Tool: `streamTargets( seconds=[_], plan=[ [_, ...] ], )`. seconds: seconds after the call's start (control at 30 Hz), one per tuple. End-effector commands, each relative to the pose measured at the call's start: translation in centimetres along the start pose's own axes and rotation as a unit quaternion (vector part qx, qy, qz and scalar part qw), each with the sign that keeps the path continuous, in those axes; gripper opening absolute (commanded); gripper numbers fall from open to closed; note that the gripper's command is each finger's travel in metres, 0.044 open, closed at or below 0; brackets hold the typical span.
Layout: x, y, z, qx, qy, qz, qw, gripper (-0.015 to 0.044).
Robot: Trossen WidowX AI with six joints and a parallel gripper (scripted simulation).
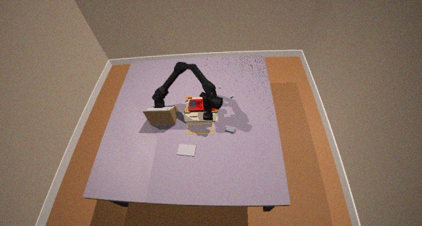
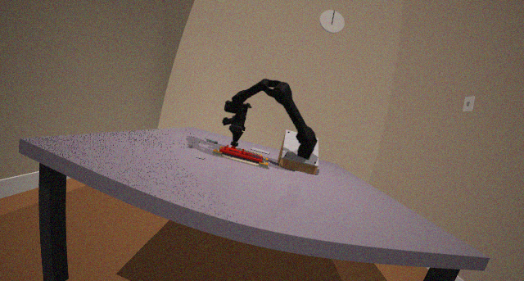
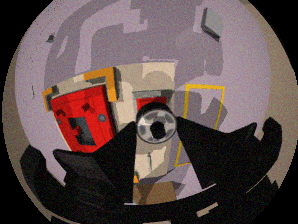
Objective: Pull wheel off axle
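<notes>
Two fingers of the gripper (image 3: 156, 156) clamp the wheel (image 3: 157, 127), which sits between them above the pale base (image 1: 201, 116). The arm (image 2: 282, 97) arches from its mount and points straight down. Just beside the base, toward the table's near edge, lies the yellow-outlined area (image 1: 200, 128).

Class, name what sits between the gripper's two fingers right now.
The wheel, a small grey round piece, sits clamped between the gripper fingers; the wrist view shows it.
</notes>
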State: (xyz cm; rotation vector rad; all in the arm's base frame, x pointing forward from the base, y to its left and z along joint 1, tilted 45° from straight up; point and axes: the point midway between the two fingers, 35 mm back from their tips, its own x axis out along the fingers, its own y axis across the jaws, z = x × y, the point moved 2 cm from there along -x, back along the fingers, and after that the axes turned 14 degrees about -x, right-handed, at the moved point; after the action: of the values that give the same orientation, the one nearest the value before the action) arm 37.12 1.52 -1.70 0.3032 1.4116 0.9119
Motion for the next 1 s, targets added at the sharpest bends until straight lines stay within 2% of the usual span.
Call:
streamTargets(
  seconds=[0.0,0.97],
  plan=[
    [-1.5,-0.16,-0.22,0.009,-0.007,-0.003,1.0,0.0],
    [-2.46,-0.16,-0.26,0.01,-0.008,-0.003,1.0,0.0]
  ],
)
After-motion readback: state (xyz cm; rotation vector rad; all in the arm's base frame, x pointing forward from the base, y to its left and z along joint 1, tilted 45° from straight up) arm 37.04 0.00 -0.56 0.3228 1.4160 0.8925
